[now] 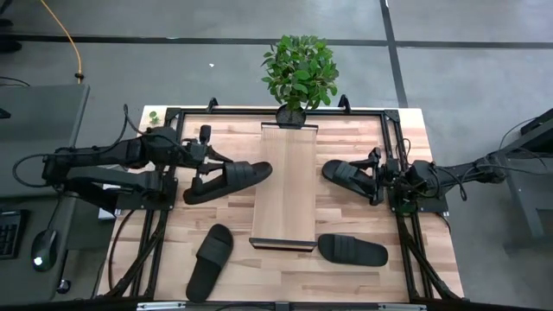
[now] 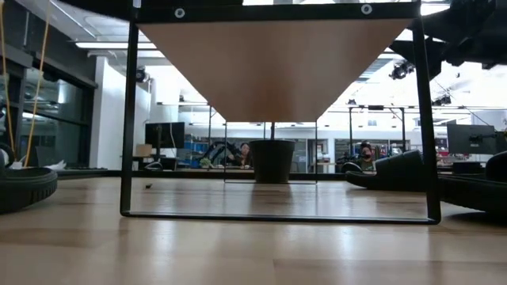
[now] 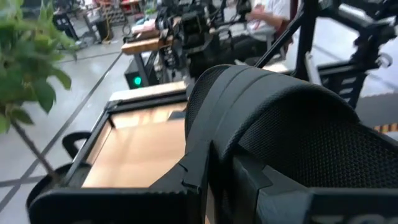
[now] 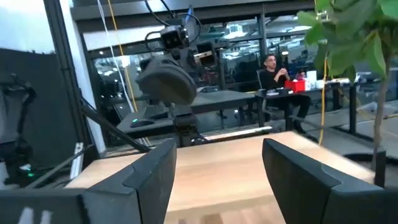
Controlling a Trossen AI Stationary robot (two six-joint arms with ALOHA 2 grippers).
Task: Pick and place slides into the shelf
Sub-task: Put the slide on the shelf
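The shelf (image 1: 283, 186), a pale board on a dark metal frame (image 2: 127, 119), stands mid-table. My left gripper (image 1: 201, 175) is shut on one black slide (image 1: 232, 180) just left of the shelf. Across the table, the right wrist view shows this slide (image 4: 165, 81) up in the air. A second slide (image 1: 348, 173) rests sole down on the table right of the shelf. My right gripper (image 1: 375, 177) stands open at its right end, and nothing lies between its fingers (image 4: 155, 174). Two more slides (image 1: 210, 259) (image 1: 352, 250) lie flat near the front edge. My left gripper holds the slide near its middle, pinched between the two fingers, which come nearly level from the left. The strap band (image 3: 280, 118) arches just ahead of the fingers and hides the exact spot. The slide is lifted clear of the table.
A potted plant (image 1: 300, 73) stands at the far end of the shelf. A dark frame rail (image 1: 393, 155) runs around the tabletop. Bare wood (image 1: 285, 268) shows between the two front slides. People sit in the room behind the table.
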